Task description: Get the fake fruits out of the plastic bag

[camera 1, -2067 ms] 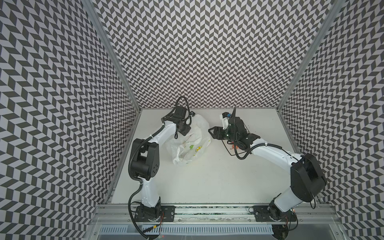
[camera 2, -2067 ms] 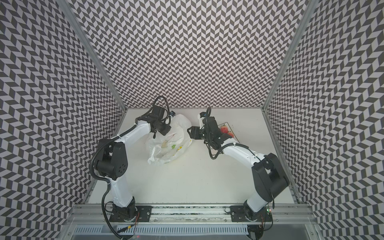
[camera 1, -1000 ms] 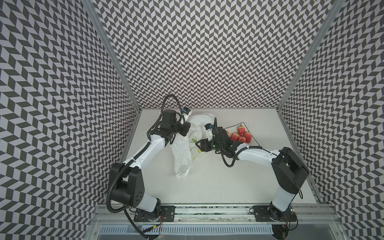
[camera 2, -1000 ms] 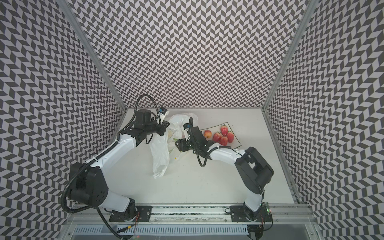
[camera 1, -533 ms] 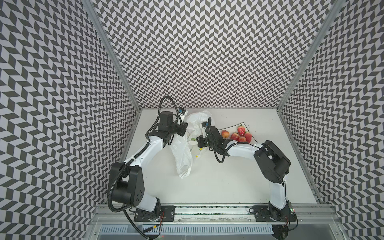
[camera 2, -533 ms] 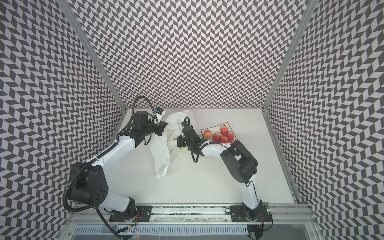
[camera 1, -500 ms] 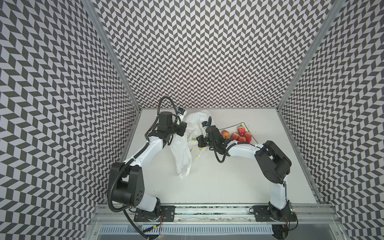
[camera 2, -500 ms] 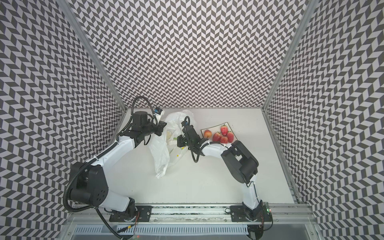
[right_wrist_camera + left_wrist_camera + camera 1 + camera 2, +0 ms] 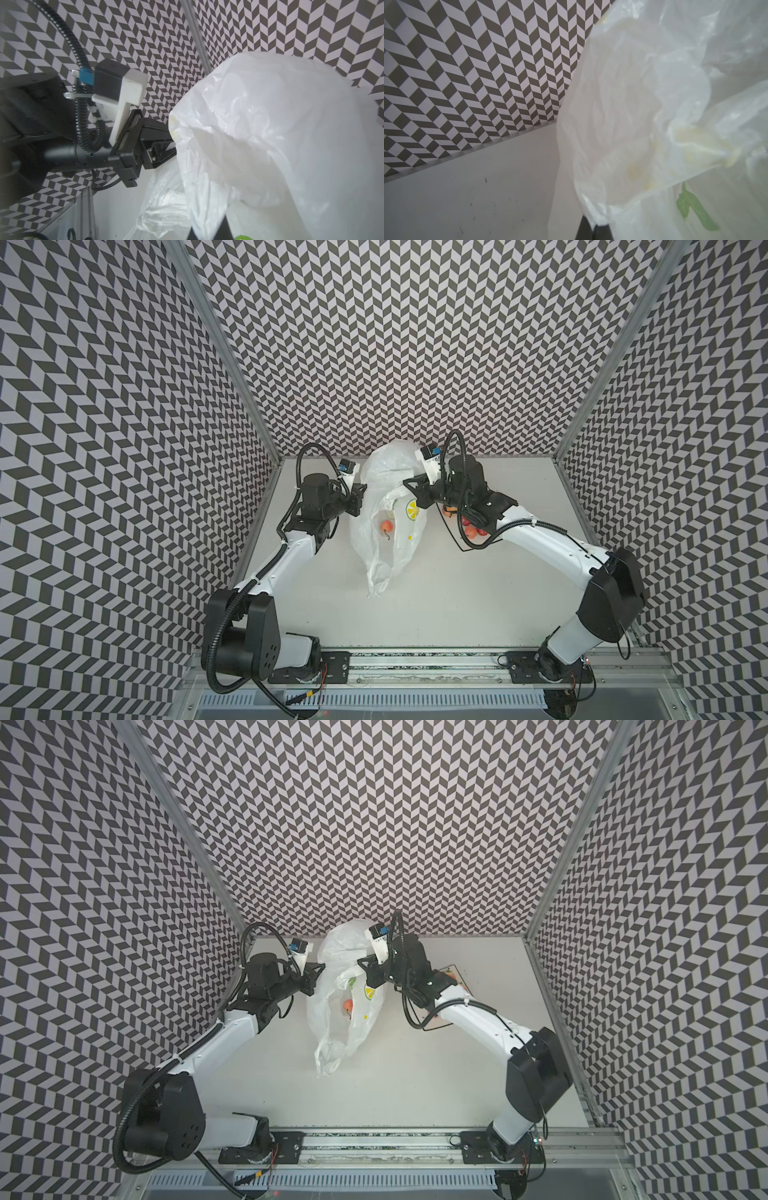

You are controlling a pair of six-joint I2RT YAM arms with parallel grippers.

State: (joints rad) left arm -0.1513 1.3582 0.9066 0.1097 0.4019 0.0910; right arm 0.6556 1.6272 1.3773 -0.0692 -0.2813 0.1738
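Arms reach in from the front edge of the counter and meet near its back edge, where they hold up a thin, crinkly, translucent white plastic bag with yellow and green fruit prints. The left end effector is clamped on the bag's left upper edge. In the left wrist view its dark fingertips pinch a fold of white film. The right end effector is clamped on the opposite upper edge, just above a flat yellow lemon-slice print. The right wrist view shows film gathered between its fingertips. That view also shows the left end effector running up against the far side of the bag.

The bag hangs stretched between the two grips, a little left of the counter's middle. Its upper part billows toward the back edge and its lower end droops toward the counter's centre. Whether that end touches the surface cannot be told.

Through the film, in both top views, a small glossy red-orange round fruit with a dark stem sits inside the bag, below the two grips.

Near the back edge, toward the right, a square white black-rimmed plate lies mostly hidden under the right arm. A few red fake fruits show on it beneath the arm.
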